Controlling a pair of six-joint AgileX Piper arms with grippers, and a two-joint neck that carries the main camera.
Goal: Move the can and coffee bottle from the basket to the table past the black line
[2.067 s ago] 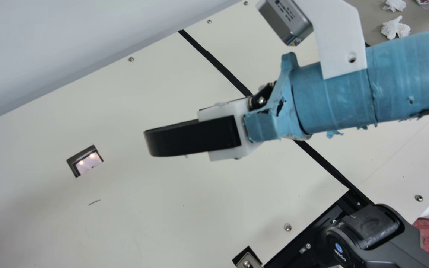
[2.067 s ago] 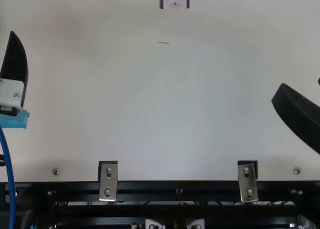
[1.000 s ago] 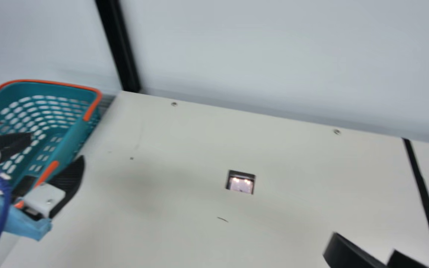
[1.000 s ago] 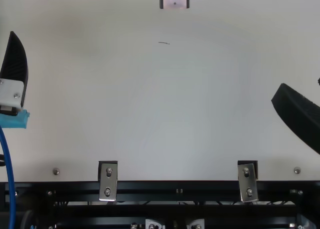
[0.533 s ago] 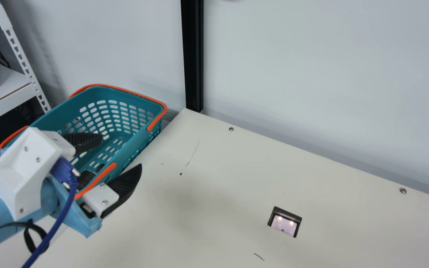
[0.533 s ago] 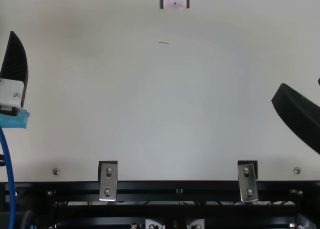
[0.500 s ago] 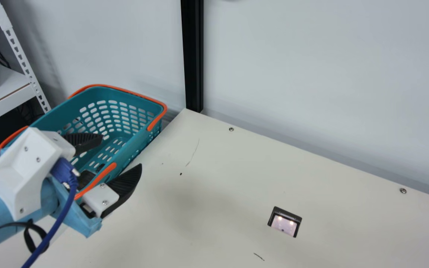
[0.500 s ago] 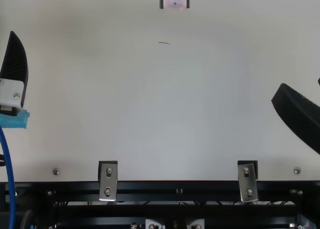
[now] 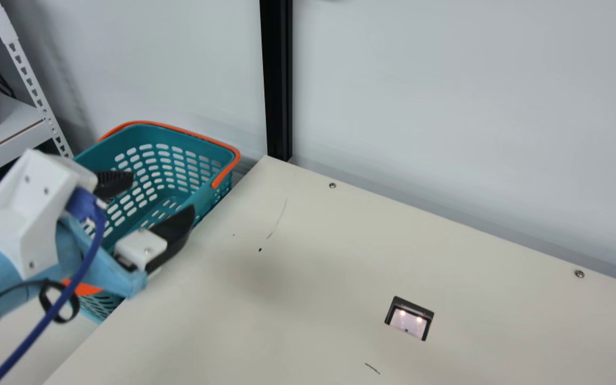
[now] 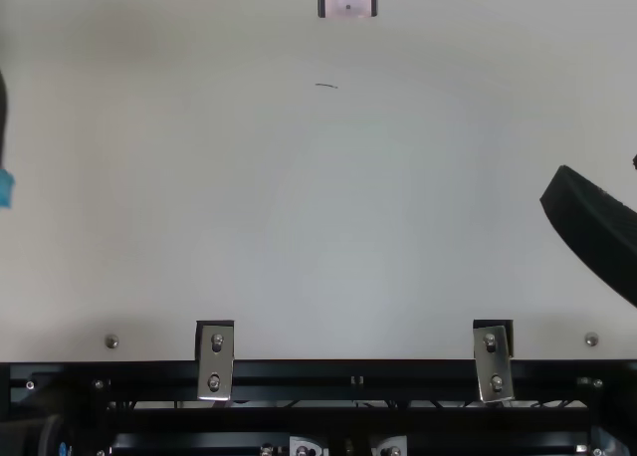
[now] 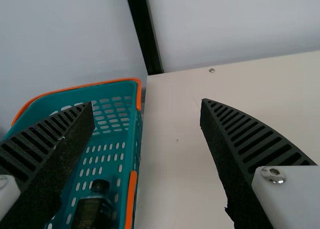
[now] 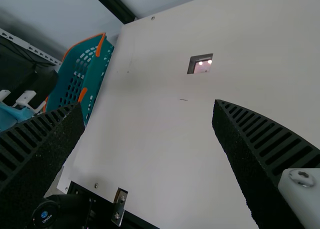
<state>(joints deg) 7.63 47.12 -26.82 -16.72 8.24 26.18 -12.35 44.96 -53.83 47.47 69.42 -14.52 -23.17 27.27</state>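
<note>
Left arm, sleeved in light blue, comes in from the left in the main view, its white camera bracket on top and a blue cable running off it. My left gripper, black ribbed fingers, points toward the table's far left corner: one finger over the teal slotted plastic basket with orange handles, the other over its table-side rim in that view. Can't tell if it touches. Jaws spread, nothing between them.

Coffee bottle, dark with black cap, is inside the basket, beside the table's left edge.

Right gripper is over the right of the cream table in the top view, aimed inward. Right wrist view: jaws wide apart, no grasp.
</note>
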